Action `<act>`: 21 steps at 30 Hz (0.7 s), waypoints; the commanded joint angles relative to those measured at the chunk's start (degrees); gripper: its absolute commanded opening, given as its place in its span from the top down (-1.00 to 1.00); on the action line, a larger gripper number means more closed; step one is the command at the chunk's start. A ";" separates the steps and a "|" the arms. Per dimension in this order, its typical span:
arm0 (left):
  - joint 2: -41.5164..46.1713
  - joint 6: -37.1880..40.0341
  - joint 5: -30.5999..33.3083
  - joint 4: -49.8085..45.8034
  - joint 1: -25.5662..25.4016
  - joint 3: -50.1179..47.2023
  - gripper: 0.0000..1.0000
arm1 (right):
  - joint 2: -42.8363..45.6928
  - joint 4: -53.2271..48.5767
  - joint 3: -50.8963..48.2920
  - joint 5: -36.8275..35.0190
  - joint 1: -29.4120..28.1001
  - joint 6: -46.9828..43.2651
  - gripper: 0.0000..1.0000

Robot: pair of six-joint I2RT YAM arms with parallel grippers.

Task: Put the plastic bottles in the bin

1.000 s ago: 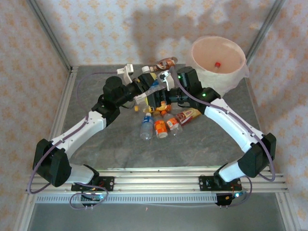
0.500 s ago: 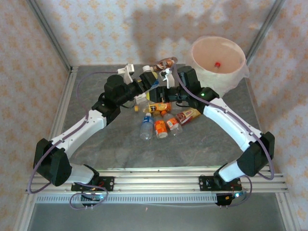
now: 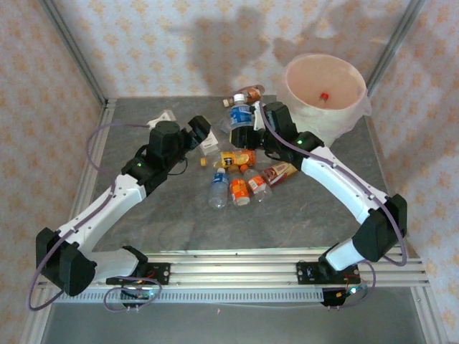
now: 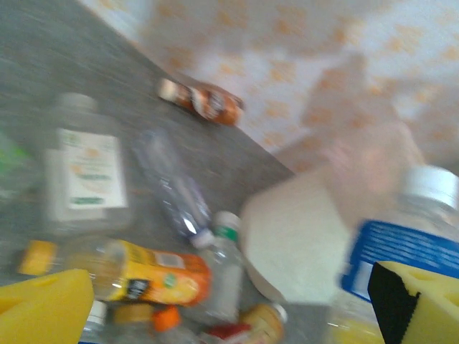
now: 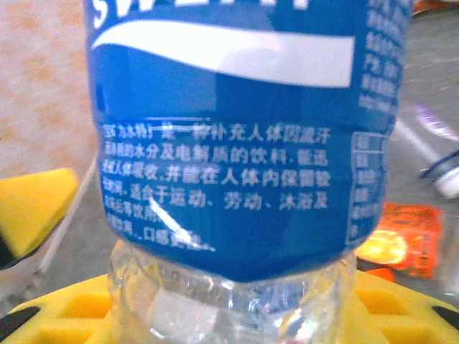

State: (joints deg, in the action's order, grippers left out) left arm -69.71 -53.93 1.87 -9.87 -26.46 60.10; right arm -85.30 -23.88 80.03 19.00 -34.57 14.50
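The right gripper (image 3: 247, 130), clamped on an upright blue-labelled bottle (image 3: 240, 113) just left of the bin (image 3: 337, 118), should lift it clear over the bin's edge before releasing, while the left gripper (image 3: 201, 135) gapes wide and empty farther from the bin, beside the remaining bottles (image 3: 237, 175).

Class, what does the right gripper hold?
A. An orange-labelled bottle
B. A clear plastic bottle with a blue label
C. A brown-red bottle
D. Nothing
B: the right gripper is shut on the clear plastic bottle with a blue label.
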 commanded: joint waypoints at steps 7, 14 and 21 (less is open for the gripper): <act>0.17 -3.67 11.23 -9.28 0.09 -3.24 -1.00 | 1.49 -1.93 5.70 -14.13 3.20 -2.22 0.53; -4.60 -4.81 6.64 -13.21 0.68 -0.85 -1.00 | 2.24 -3.34 11.25 -12.35 10.87 -5.78 0.52; -9.55 -6.03 0.26 -13.72 0.55 1.08 -1.00 | 1.81 -5.00 15.46 -9.78 22.62 -9.13 0.50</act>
State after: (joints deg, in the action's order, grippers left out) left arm -78.72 -58.17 4.49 -21.32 -26.11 59.35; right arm -84.75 -27.11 93.14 8.62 -15.77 8.03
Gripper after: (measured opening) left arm 0.999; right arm 0.517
